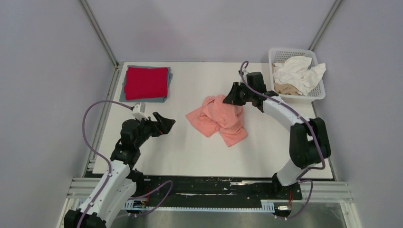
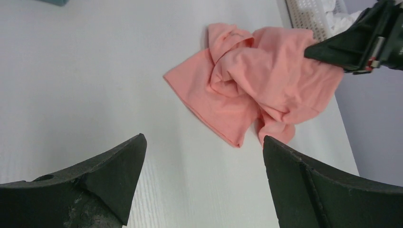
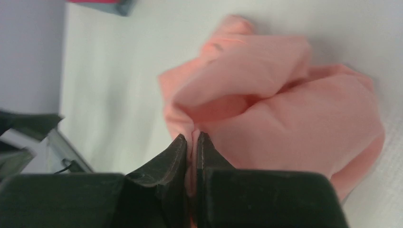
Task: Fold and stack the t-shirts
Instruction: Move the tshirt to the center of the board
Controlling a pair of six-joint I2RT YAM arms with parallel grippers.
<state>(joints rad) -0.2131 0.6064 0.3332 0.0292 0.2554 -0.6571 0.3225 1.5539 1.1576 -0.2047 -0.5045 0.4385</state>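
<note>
On white table (image 1: pixel 199 156), right claw (image 3: pixel 191 139) pinches salmon-pink t-shirt (image 3: pixel 285 118).

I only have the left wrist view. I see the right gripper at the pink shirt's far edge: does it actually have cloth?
Observer: Yes. In the right wrist view the right gripper is pinched on a fold of the salmon-pink t-shirt.
Operator: Anything folded yet?
Observer: A folded red t-shirt lies on a folded grey-blue t-shirt at the far left corner.
Operator: What's in the basket?
Observer: The basket holds a white t-shirt over a beige t-shirt.
</note>
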